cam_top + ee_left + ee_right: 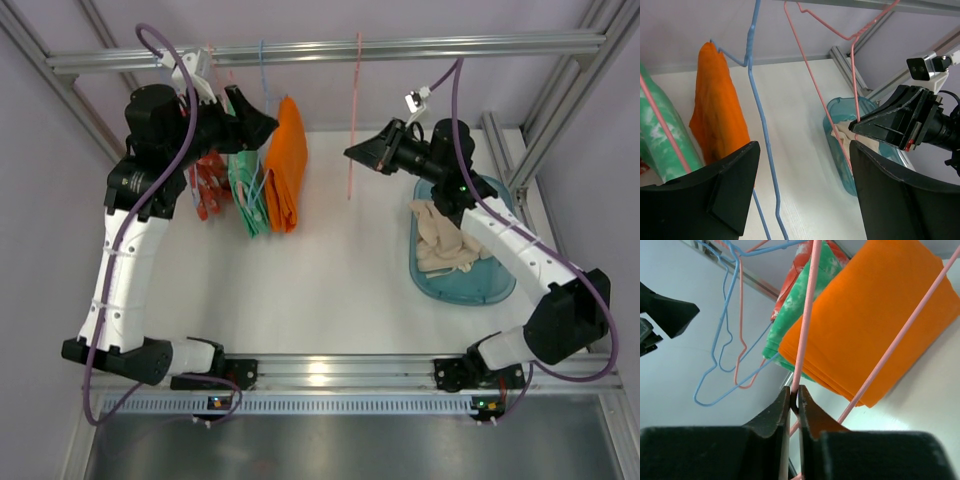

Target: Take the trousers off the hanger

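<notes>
The orange trousers point(285, 165) hang folded over a blue wire hanger point(757, 125) on the top rail; they also show in the left wrist view point(720, 110) and the right wrist view point(880, 325). My left gripper point(262, 125) is open, its fingers either side of the blue hanger's wire point(805, 190), with the orange trousers just to its right. The beige trousers point(445, 240) lie in the teal basin point(500, 285). My right gripper point(352, 152) is shut on the lower wire of an empty pink hanger point(807, 315), as the right wrist view point(795, 399) shows.
A green cloth point(245, 190) and a red cloth point(208, 185) hang left of the orange trousers. More empty blue and pink hangers point(725, 335) hang from the aluminium rail point(400, 47). Frame posts stand at the back right point(545, 130).
</notes>
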